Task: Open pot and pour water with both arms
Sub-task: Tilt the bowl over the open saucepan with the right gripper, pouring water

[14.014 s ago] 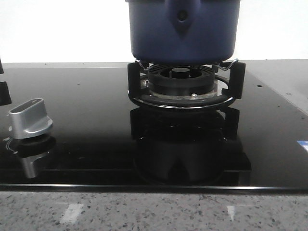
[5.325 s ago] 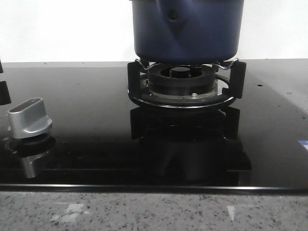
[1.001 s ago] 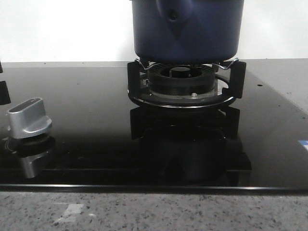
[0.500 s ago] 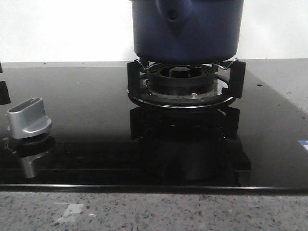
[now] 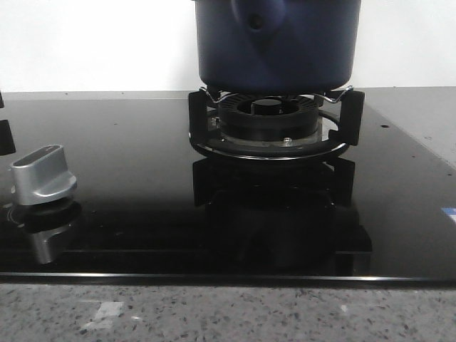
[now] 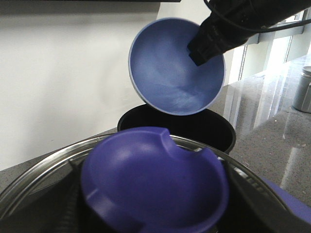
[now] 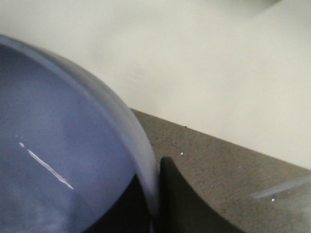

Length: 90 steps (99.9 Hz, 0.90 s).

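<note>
The dark navy pot (image 5: 278, 43) sits on the burner's black grate (image 5: 274, 117); only its lower body shows in the front view, and neither gripper is in that view. In the left wrist view my left gripper (image 6: 153, 194) is shut on the purple knob (image 6: 155, 179) of the steel-rimmed glass lid (image 6: 29, 184), held off the pot. Beyond it the pot's mouth (image 6: 177, 127) is open and dark. A light blue bowl (image 6: 175, 68) hangs tilted over that mouth. My right gripper (image 6: 201, 46) is shut on its rim (image 7: 141, 145). I see no stream of water.
A silver stove knob (image 5: 43, 174) stands on the black glass hob (image 5: 128, 178) at the left. Speckled stone counter (image 5: 228, 313) runs along the front edge. A metal canister (image 6: 303, 90) stands on the counter beyond the pot. A white wall is behind.
Since 14 s ago the pot has turned a little, its handle mount shifting left. Over the last second nothing has visibly moved in the front view.
</note>
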{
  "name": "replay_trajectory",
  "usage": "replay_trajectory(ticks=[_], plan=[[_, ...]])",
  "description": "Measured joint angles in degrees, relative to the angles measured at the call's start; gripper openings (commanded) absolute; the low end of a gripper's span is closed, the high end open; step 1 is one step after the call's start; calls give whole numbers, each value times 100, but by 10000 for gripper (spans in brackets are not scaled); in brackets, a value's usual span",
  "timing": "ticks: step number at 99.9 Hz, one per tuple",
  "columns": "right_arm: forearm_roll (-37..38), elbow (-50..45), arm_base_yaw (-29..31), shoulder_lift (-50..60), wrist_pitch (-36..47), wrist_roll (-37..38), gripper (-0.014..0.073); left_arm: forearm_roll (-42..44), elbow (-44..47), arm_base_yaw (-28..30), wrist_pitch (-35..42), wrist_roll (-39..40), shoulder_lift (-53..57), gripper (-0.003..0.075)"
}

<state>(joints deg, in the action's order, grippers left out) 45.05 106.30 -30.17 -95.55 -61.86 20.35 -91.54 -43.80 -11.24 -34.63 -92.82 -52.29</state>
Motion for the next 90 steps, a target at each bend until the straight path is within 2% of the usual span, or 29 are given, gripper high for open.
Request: replay_trajectory(ticks=[14,58,90], plan=[[515,0,-212,0,-40,73,-62,0,0,0,0,0,0,253],[1315,0,-482,0,-60,230,-62,0,0,0,0,0,0,253],[2377,0,-859,0,30,239,-62,0,0,0,5,0,0,253]])
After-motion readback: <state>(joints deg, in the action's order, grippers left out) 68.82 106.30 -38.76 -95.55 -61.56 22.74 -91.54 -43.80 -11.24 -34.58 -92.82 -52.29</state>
